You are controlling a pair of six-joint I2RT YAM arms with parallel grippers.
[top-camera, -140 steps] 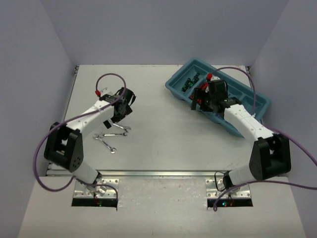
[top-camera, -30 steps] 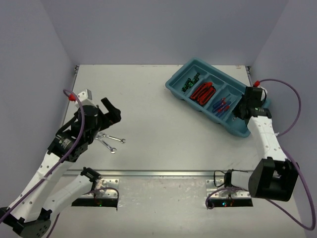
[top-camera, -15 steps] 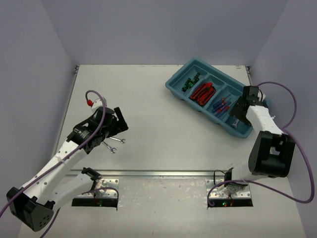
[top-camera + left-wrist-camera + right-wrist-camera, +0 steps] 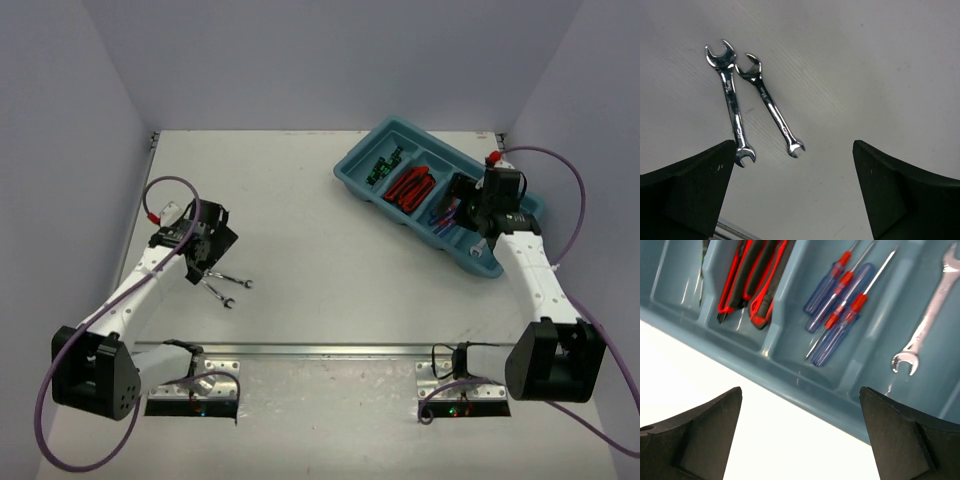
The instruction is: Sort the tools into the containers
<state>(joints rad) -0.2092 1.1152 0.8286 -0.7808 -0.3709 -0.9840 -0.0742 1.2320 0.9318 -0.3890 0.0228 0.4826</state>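
Seen from above, the teal tray sits toward 2 o'clock on the bench. The right claw hangs over its 4 o'clock end, spread wide and empty. Two loose wrenches lie near 8 o'clock, just beneath the left claw, which is likewise wide open and holds nothing.

The left wrist view shows the pair side by side, heads almost touching at 11 o'clock and shafts splaying toward 5 o'clock. A closing grip may catch both or nudge one away. Thin flat steel on a hard bench may also slip out.

The right wrist view shows utility knives, blue-and-red screwdrivers and a single wrench in neighbouring compartments. A low sweep away could snag the tray wall and drag the tray.
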